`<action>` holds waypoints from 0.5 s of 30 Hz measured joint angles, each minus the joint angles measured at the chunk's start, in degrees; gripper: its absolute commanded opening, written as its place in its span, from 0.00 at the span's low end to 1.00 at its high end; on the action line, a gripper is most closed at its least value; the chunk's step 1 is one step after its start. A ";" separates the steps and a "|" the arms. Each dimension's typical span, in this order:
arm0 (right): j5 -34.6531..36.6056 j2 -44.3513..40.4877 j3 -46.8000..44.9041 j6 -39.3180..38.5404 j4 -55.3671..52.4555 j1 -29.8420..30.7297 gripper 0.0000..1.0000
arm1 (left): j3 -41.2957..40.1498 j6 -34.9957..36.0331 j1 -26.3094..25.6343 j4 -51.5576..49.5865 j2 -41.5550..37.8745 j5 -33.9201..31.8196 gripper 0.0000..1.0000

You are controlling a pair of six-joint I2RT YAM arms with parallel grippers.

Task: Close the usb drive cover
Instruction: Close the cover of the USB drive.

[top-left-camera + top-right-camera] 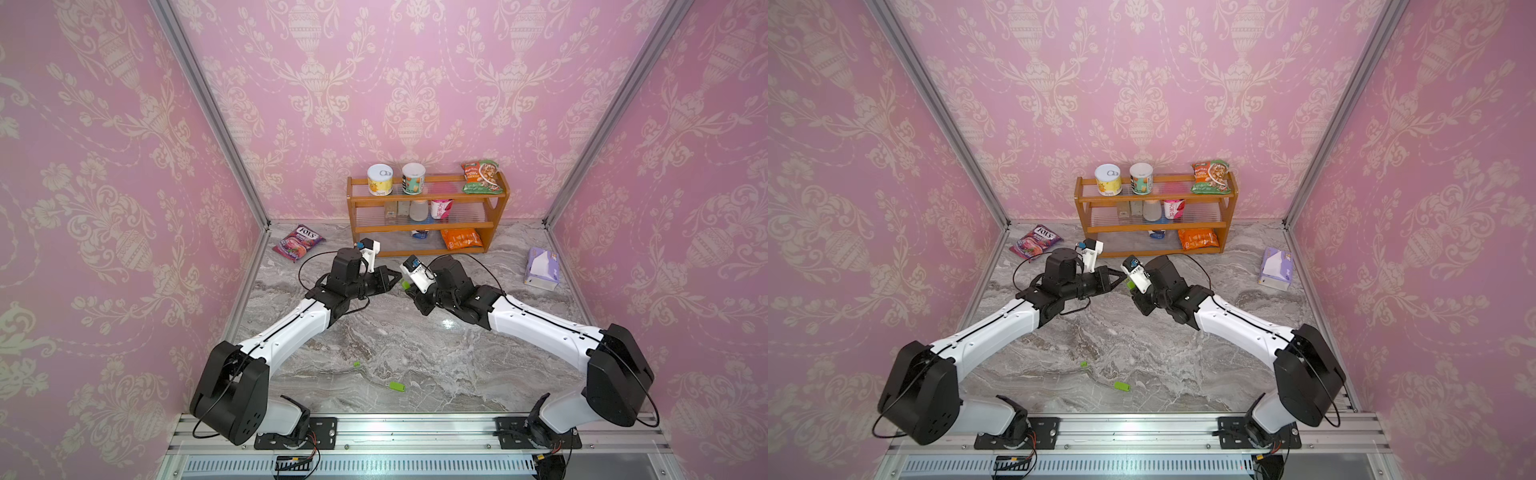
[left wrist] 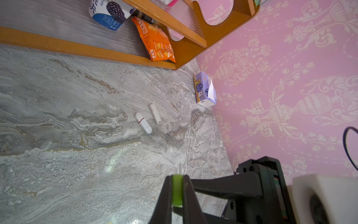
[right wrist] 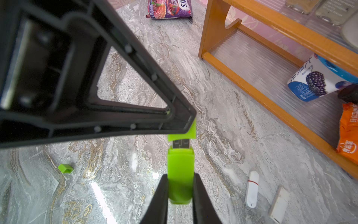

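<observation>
Pink walls (image 1: 104,166), cream urn-and-flower damask. Grey marble table (image 1: 395,340), white and tan veins. Orange-brown wooden shelf (image 1: 415,227). Bright green usb drive (image 3: 180,174), silver plug; cap (image 3: 186,135) same green. Near front edge of table: loose cap (image 1: 356,363) and spare drive (image 1: 397,386), both green. One white stick (image 2: 143,123) with red band; plain stick (image 2: 155,114) beside it, all white. Far right: tissue pack (image 1: 541,269), lilac and white. Far left: candy bag (image 1: 298,242), purple with red berries. Bottom shelf: snack bag (image 1: 461,238), orange. Top shelf: can (image 1: 380,180), yellow, silver lid. Both arms (image 1: 286,328) white, joints black.
</observation>
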 measured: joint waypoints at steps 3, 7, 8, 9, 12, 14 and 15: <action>0.96 0.70 2.08 -0.52 -1.97 0.00 0.00 | 1.64 0.68 -0.39 -0.94 0.83 -1.05 0.00; 2.51 1.84 3.48 -1.81 -2.93 0.00 0.00 | 3.89 1.88 -0.46 -2.67 2.58 -1.29 0.00; 2.93 2.14 3.61 -2.29 -3.23 0.00 0.00 | 4.42 2.16 -0.46 -3.39 3.13 -1.27 0.00; 3.23 2.45 3.72 -2.84 -3.61 -0.02 0.00 | 4.87 2.36 -0.55 -3.96 3.69 -1.22 0.00; 4.24 2.93 3.87 -4.42 -4.63 -0.02 0.00 | 5.57 2.78 -0.83 -5.05 4.96 -1.20 0.00; 4.90 2.93 3.87 -5.40 -4.83 0.00 0.00 | 6.08 2.80 -0.90 -5.35 5.62 -1.03 0.00; 5.18 2.93 3.87 -5.77 -4.66 0.00 0.00 | 6.34 2.78 -0.90 -5.29 5.92 -0.92 0.00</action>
